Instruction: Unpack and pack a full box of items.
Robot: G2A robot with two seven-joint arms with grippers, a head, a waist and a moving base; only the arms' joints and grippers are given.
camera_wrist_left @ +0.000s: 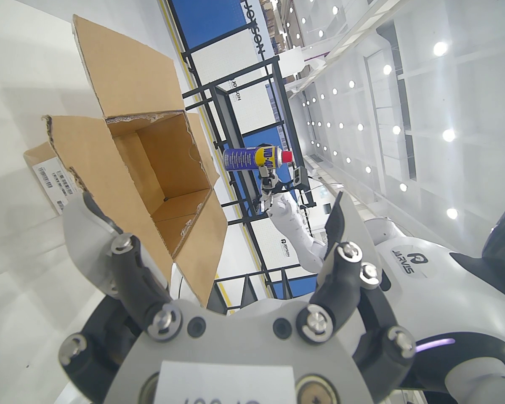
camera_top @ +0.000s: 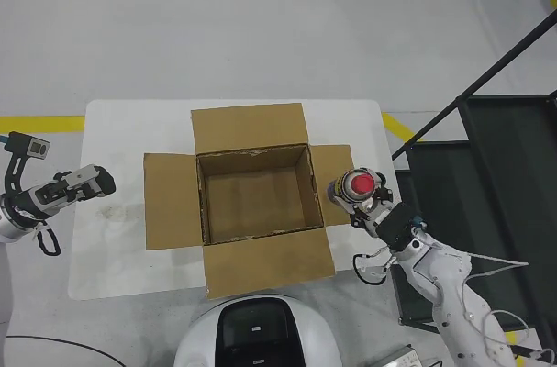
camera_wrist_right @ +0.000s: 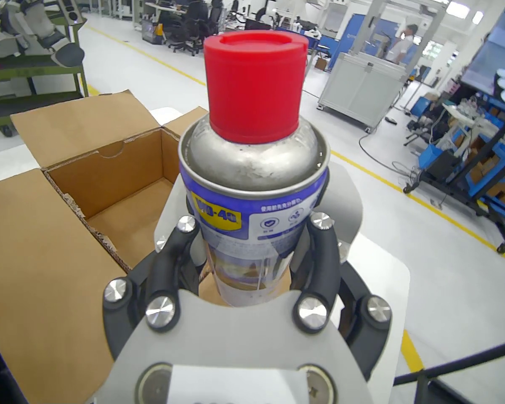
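Observation:
An open cardboard box [camera_top: 256, 195] stands in the middle of the white table [camera_top: 122, 266], flaps spread, with nothing visible inside [camera_wrist_left: 168, 161] [camera_wrist_right: 109, 195]. My right gripper [camera_top: 361, 197] is shut on a blue and yellow spray can with a red cap [camera_top: 360, 184] [camera_wrist_right: 252, 170] [camera_wrist_left: 256, 157], held upright above the box's right flap. Over the table's left edge, my left gripper [camera_top: 99, 181] [camera_wrist_left: 210, 212] is open and holds nothing.
A dark metal rack [camera_top: 498, 183] stands close to the table's right side, next to the right arm. Bare table surface lies left of the box [camera_top: 113, 147]. Yellow floor lines [camera_top: 30, 123] run behind the table.

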